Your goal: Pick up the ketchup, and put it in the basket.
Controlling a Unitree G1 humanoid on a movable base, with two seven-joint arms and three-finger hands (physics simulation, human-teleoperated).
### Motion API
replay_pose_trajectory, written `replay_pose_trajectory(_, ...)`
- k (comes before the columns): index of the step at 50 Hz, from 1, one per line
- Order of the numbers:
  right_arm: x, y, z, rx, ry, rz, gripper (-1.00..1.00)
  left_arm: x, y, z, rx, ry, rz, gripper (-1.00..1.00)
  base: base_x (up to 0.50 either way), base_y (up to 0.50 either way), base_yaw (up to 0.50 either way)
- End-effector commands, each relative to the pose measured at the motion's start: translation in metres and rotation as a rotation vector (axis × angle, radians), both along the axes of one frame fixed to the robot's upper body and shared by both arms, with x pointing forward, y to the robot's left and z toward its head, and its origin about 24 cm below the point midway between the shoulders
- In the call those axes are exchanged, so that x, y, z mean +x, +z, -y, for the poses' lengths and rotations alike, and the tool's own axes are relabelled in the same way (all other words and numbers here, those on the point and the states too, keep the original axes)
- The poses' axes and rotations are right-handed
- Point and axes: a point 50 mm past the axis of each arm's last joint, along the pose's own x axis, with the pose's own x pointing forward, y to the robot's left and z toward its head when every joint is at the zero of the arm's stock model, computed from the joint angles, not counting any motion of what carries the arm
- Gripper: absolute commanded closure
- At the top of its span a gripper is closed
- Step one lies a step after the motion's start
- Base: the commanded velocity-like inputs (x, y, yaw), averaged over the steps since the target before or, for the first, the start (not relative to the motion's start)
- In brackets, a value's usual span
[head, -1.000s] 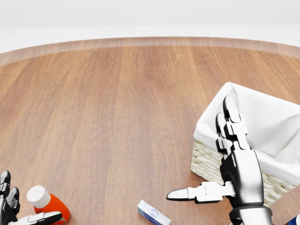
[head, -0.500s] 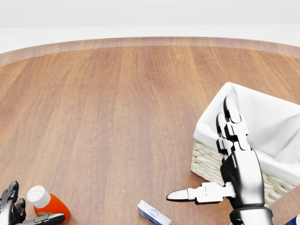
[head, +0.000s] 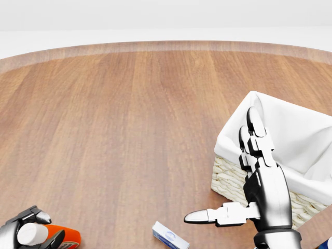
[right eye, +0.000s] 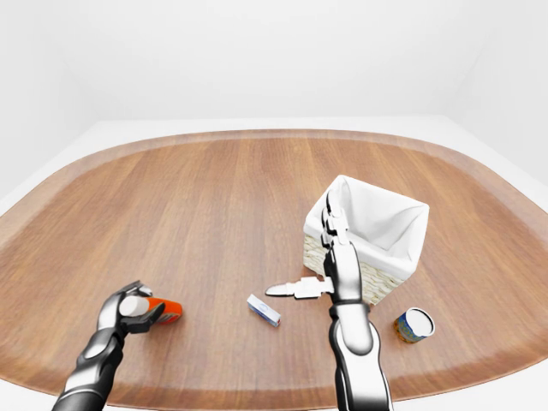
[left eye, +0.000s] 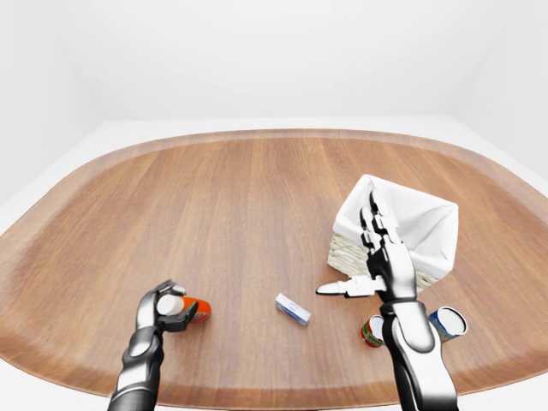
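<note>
The ketchup [head: 66, 237], a red-orange bottle with a white cap, lies tipped over at the bottom left of the head view. My left hand [left eye: 166, 303] has its fingers curled round the bottle's cap end. The wicker basket [head: 226, 180] with a white cloth liner stands at the right. My right hand [head: 248, 176] hovers in front of the basket, open, with fingers pointing up and thumb stretched leftward, holding nothing.
A small white and blue box [left eye: 293, 309] lies on the wooden table between my hands. Two cans [left eye: 447, 323] stand below the basket near my right forearm. The table's rounded edge runs close along the bottom of the eye views.
My left hand came up from beside the ketchup and closed its fingers over the cap end. The bottle's cap end swung toward the bottom left. My right hand stayed still.
</note>
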Motion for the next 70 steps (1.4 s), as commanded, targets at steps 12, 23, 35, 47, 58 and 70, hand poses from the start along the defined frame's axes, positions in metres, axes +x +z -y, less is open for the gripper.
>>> replay_pose_trajectory(12,0.001,-0.001,-0.001,0.002,0.007,-0.003,-1.00,0.002,0.029,0.006,0.109,-0.042,0.133,0.95,0.00,0.00,0.00)
replay_pose_trajectory(23,0.001,-0.002,-0.001,0.007,0.014,-0.009,-1.00,0.011,0.080,0.020,0.213,-0.113,0.352,0.94,0.00,0.00,0.00)
replay_pose_trajectory(35,0.001,-0.007,-0.001,0.011,0.016,-0.029,-1.00,0.014,0.116,0.038,0.263,-0.176,0.508,0.94,0.00,0.00,0.00)
replay_pose_trajectory(47,0.000,-0.006,-0.001,0.015,0.014,-0.025,-1.00,0.017,0.146,0.064,0.277,-0.253,0.592,0.94,0.00,0.00,0.00)
replay_pose_trajectory(58,0.000,-0.004,-0.001,0.013,0.012,-0.018,-1.00,0.027,0.157,0.086,0.268,-0.308,0.625,0.94,0.00,0.00,0.00)
replay_pose_trajectory(70,-0.001,-0.004,-0.001,0.012,0.013,-0.017,-1.00,0.027,0.183,0.114,0.273,-0.385,0.719,0.94,0.00,0.00,0.00)
